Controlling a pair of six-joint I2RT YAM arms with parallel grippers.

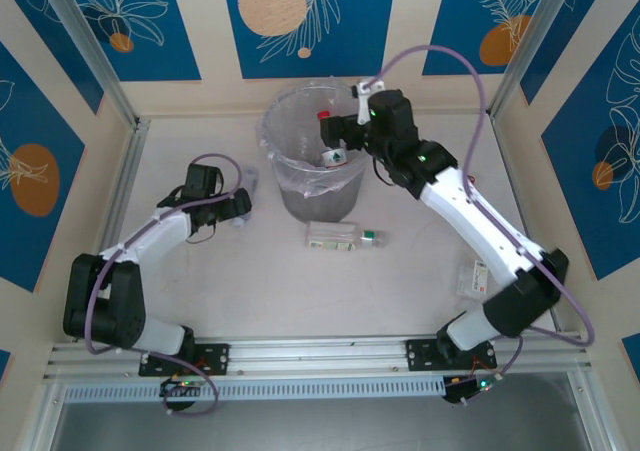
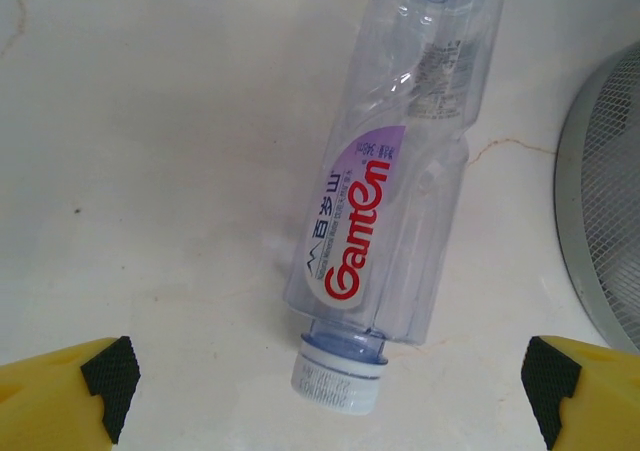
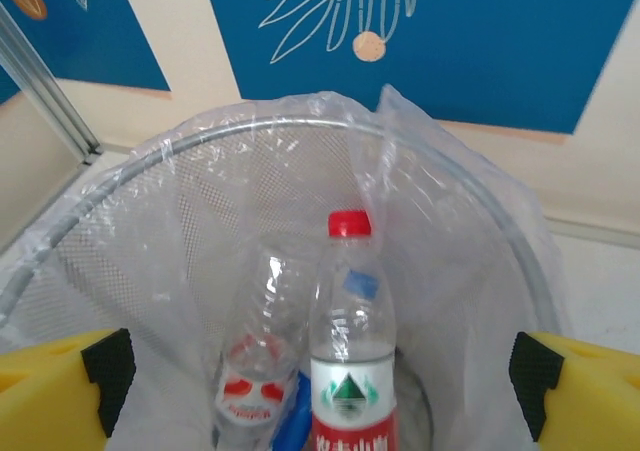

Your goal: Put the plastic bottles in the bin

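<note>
A clear plastic bottle with a red-lettered label and a white cap lies on the table, cap toward my left gripper. That gripper is open, its fingers apart on either side of the cap; from above the left gripper sits left of the bin. My right gripper hovers open over the bin's mouth with nothing in it. Below it a red-capped bottle stands upright inside the bin, next to a crumpled clear bottle. A green-capped bottle lies in front of the bin.
Another small bottle lies by the right arm's lower link. The bin's mesh wall is close on the right of the left gripper. Metal frame rails and blue patterned walls enclose the white table.
</note>
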